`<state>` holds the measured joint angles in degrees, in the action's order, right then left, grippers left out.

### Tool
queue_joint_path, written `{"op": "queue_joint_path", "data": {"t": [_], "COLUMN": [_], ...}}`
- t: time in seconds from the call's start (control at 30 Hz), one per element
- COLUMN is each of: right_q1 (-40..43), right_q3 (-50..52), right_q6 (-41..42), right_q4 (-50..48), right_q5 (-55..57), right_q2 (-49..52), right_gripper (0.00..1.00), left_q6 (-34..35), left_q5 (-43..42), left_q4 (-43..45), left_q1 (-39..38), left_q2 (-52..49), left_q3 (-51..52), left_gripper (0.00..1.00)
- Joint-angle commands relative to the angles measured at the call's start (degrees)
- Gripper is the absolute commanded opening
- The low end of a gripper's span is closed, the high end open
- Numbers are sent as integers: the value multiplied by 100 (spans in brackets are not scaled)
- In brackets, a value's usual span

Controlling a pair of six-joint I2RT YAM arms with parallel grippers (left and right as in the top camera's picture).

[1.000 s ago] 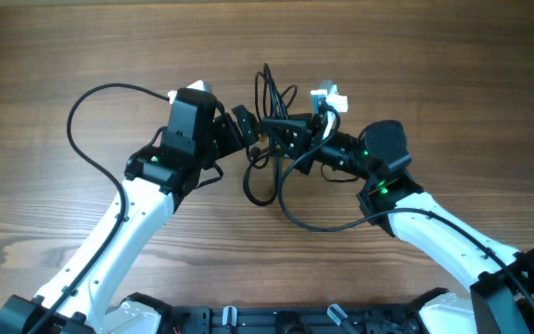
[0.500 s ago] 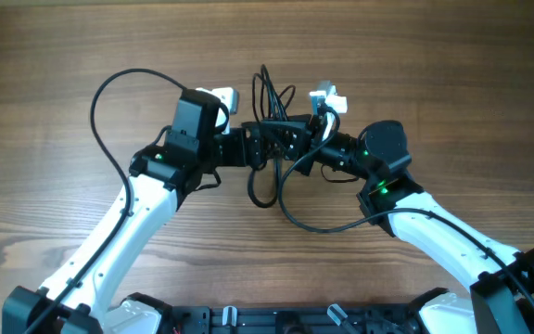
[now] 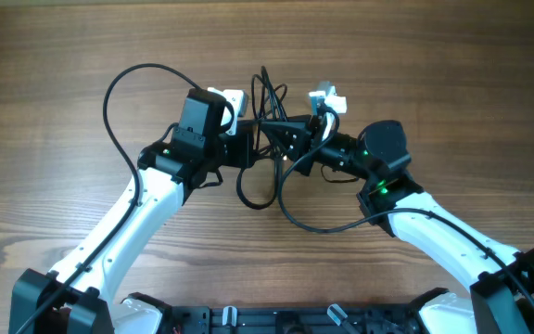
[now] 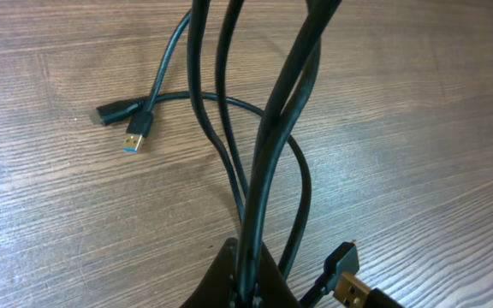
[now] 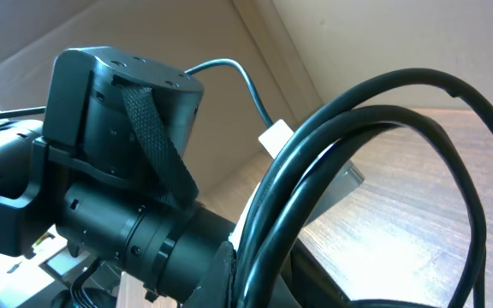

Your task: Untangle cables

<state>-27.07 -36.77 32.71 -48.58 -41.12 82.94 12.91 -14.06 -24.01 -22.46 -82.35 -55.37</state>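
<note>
The left claw (image 3: 247,148) is closed tight on the cables (image 3: 265,88) — its wrist view shows several black cords coming straight out from between its pinched fingers (image 4: 216,287), bunched together at the tips and spreading apart farther out. The right claw (image 3: 297,153) is closed too, with a bundle of the same cords arching up out of its grip in its own view. From overhead the two claws face each other, tip nearly to tip, and the knot of cables sits between them. Thin loops stick out past both claws on the far side. One longer loop trails out on the near side, toward the arms' bases, over the wooden table (image 3: 54,56).

Ahead of the left claw, well out from its fingers, two cable ends hang above the wood close together: a blue-tipped plug (image 4: 137,137) and a black plug (image 4: 114,112) — whether they touch I cannot tell. A gold-tipped plug (image 4: 347,289) lies just beside the left claw's fingers.
</note>
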Motion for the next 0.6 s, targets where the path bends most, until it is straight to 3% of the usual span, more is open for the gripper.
{"op": "queue_joint_path", "data": {"t": [0.0,0.17,0.4,0.57], "right_q1": [-7,-4,170,448], "right_q3": [-9,-9,-9,-9], "right_q6": [-94,146,503,743], "right_q4": [195,413,673,949], "right_q5": [236,911,1456,1449], "right_q2": [-55,-55,-55,-55], "right_gripper": [4,4,4,4], "left_q6": [-50,-173,-970,-870], "left_q5": [-4,-7,24,1543], "left_q4": [46,-61,-780,-994], "left_q1": [-15,-15,-15,-15], "left_q2": [138,767,1998,2979], "left_q3": [-79,-79,-79,-79], "left_gripper": [4,4,4,4]}}
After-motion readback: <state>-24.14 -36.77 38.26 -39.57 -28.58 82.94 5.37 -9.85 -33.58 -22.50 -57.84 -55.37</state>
